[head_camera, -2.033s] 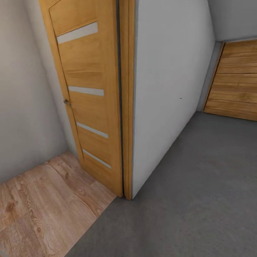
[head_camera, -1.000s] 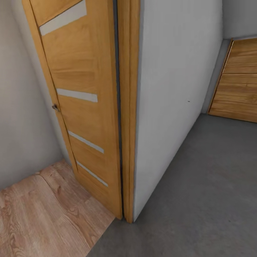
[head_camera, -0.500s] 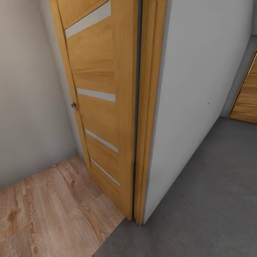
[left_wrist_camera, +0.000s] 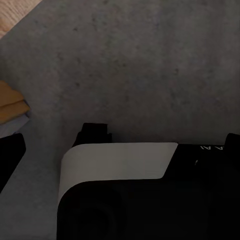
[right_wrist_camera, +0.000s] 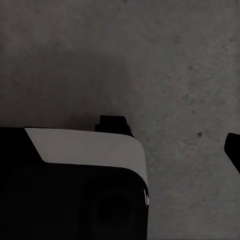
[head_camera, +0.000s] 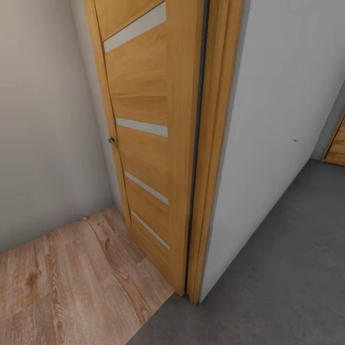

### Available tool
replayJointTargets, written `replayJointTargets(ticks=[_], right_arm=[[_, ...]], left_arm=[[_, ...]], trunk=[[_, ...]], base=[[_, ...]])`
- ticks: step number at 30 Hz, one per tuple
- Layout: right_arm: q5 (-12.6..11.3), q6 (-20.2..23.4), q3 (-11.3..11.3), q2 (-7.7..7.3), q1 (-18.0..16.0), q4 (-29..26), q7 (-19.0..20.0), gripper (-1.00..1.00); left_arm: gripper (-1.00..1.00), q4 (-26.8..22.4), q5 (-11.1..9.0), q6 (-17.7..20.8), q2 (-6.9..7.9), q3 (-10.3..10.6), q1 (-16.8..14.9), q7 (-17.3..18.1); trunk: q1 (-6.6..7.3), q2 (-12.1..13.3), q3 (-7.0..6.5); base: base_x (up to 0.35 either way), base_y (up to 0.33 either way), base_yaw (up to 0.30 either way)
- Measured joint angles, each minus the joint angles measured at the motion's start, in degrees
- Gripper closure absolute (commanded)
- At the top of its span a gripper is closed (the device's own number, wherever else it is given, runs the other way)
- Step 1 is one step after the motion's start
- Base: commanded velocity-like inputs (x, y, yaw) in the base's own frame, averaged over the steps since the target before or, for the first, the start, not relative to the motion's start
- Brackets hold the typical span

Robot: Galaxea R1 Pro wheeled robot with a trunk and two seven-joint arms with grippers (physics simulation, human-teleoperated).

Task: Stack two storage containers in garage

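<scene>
The two storage containers are out of view. In the head view I face an open wooden door (head_camera: 148, 143) and its frame (head_camera: 215, 143), where the garage's dark grey concrete floor (head_camera: 287, 268) meets light wood planks (head_camera: 72, 278). In the left wrist view one dark finger (left_wrist_camera: 10, 160) sits at the picture's edge over the concrete floor (left_wrist_camera: 150, 60), with nothing held. In the right wrist view a dark finger (right_wrist_camera: 234, 150) likewise sits at the edge over the concrete (right_wrist_camera: 150, 50). My own black and white base (left_wrist_camera: 120, 165) lies below both cameras.
A pale grey wall (head_camera: 282, 110) runs back to the right of the door frame. A wooden panelled garage door (head_camera: 338, 148) shows at the far right. A beige wall (head_camera: 43, 143) closes the left side. The door's handle (head_camera: 112, 141) sticks out towards that wall.
The whole picture has shifted right and the door frame looms larger, so the camera has moved closer and turned left. The garage door has slid almost out of the picture.
</scene>
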State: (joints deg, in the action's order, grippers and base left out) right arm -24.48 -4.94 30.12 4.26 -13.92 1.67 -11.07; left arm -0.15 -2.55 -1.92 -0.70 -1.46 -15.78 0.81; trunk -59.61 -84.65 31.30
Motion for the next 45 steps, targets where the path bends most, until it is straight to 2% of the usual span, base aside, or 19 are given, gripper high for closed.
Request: replayJointTargets(ticks=[10,22,45], right_arm=[[0.1,-0.1,0.0,-0.03,0.0,0.0,0.0,-1.0],[0.0,0.1,0.1,0.1,0.0,0.0,-0.1,-1.0],[0.1,0.0,0.1,0.09,0.0,0.0,-0.1,-1.0]], left_arm=[[-1.0,0.0,0.0,0.1,-0.11,0.0,0.0,0.0],[-1.0,0.0,0.0,0.2,-0.09,0.0,0.0,0.1],[-1.0,0.0,0.0,0.2,-0.08,0.0,0.0,0.1]], trunk=[[0.01,0.0,0.0],[0.03,0.0,0.0],[0.03,0.0,0.0]], base=[[0.024,0.0,0.001],[0.285,0.0,0.011],[0.32,0.0,0.252]])
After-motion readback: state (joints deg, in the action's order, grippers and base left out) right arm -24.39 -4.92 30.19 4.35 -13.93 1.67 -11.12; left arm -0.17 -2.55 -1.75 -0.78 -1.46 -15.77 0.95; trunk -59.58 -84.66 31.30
